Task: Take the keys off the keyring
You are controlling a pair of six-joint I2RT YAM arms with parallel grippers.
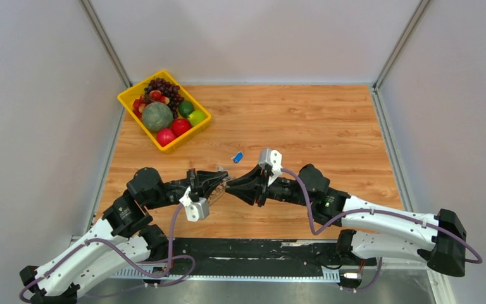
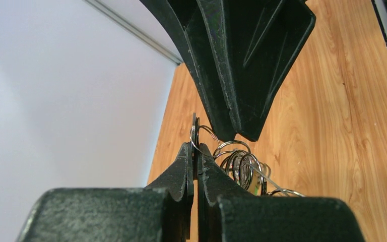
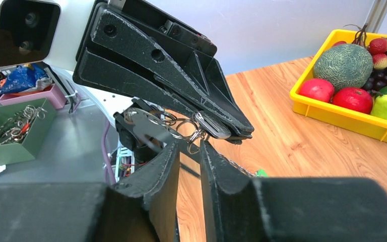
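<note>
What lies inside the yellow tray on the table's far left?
A green melon, dark grapes, round red fruits and green fruits fill the yellow tray. They cover its floor, so anything underneath cannot be seen.

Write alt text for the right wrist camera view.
The left gripper is shut on a bunch of keys and wire rings. The right gripper sits just below, fingers slightly apart; a yellow fruit basket stands on the wooden table.
</note>
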